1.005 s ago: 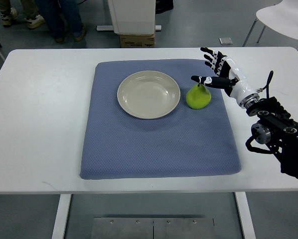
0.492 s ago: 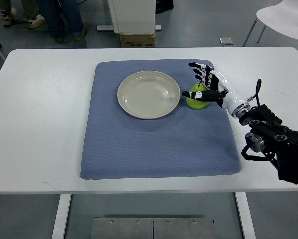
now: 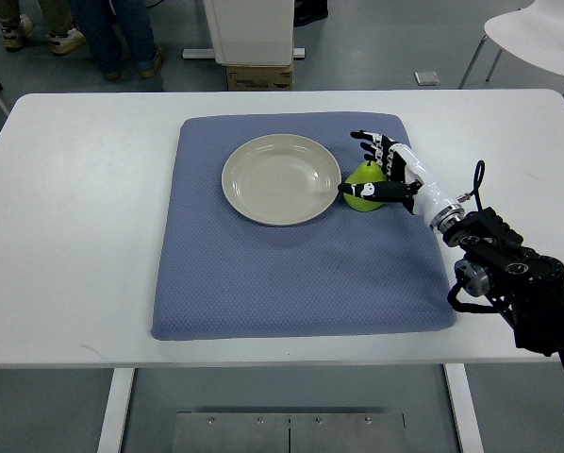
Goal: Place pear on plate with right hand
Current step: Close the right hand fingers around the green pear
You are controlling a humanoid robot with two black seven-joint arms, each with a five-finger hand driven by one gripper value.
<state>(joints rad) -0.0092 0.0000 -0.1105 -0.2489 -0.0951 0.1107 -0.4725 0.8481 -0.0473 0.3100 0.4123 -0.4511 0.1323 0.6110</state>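
Right hand (image 3: 381, 168) cups the green pear (image 3: 361, 185), fingers spread, beside plate (image 3: 280, 178).

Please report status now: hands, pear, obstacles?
Right robot hand around pear, fingers not yet closed. Pear on blue mat, beside plate, not lifted. Plate bare. Left hand not in view.

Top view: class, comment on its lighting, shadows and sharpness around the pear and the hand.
Top view: even, soft light with no hard shadows; the pear and right hand are sharp, without motion blur; the plate shows only a mild sheen; the white table is bright but not washed out.
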